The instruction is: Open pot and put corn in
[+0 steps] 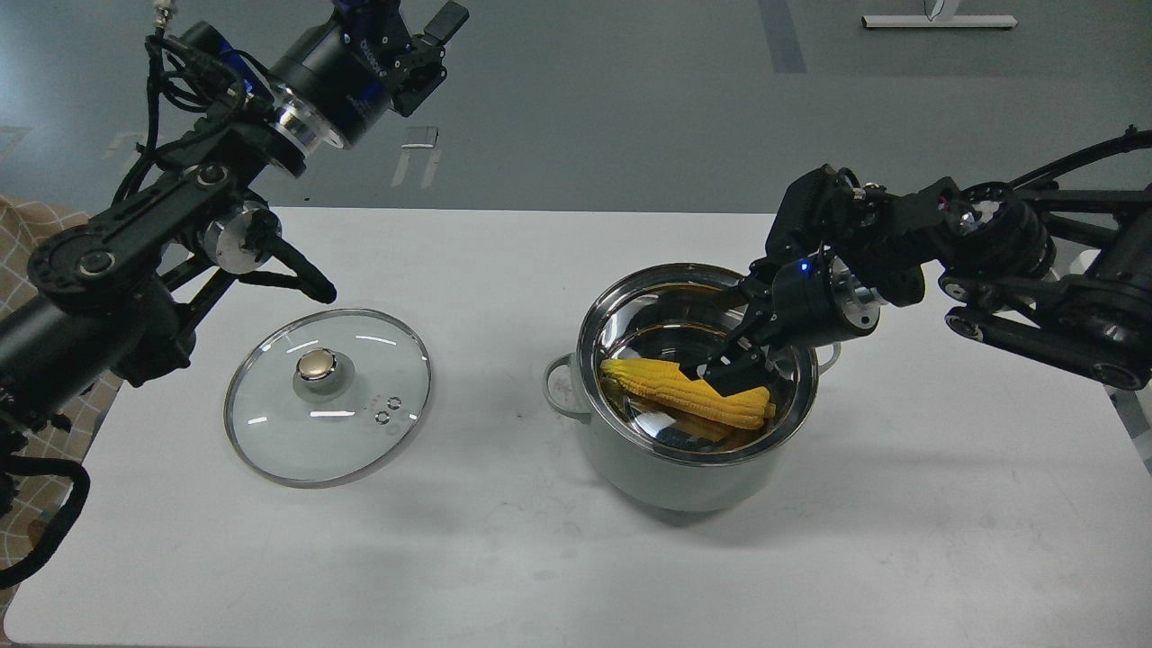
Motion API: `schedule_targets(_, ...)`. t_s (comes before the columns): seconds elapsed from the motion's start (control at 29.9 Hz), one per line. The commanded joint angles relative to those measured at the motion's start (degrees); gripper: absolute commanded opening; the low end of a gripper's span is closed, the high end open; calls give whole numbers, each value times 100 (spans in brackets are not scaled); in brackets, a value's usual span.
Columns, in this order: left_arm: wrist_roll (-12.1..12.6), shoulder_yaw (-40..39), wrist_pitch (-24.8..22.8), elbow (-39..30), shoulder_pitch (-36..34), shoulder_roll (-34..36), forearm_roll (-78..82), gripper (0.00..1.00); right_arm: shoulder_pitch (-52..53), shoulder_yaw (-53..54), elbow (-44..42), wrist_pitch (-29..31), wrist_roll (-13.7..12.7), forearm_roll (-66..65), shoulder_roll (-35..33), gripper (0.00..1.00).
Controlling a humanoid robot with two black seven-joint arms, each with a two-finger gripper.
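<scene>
The pale grey-green pot [670, 481] stands open on the white table, right of centre. The yellow corn [670, 389] lies inside it on the steel bottom, tip pointing left. My right gripper [733, 362] hangs inside the pot's rim, just above the thick end of the corn. Its fingers are spread and no longer grip the corn. My left gripper [430, 49] is raised high at the upper left, open and empty, far from the pot.
The round glass lid [297, 432] with its gold knob [316, 364] lies flat on the table left of the pot. The white table [945, 504] ends at the right and near edges. A checked cloth [18, 261] shows at the far left.
</scene>
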Motion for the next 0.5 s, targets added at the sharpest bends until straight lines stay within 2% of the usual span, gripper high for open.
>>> schedule_targets(0.0,-16,-1,22,28,27,0,-8,98,53,415,-555,-5,0,808,28,100)
schedule_targets(0.13,-52,-1,31,125,44,-9,-60,98,-25,959,-1599,-23,0,2194,55,100)
schedule_targets(0.37,19,-1,-49,442,106,-18,-122,98,-456,1277,-2762,-14,0,3957,222,100)
schedule_targets(0.47,177,-1,-49,696,106,-166,-244,98,-860,1689,-3228,-6,0,5114,362,100)
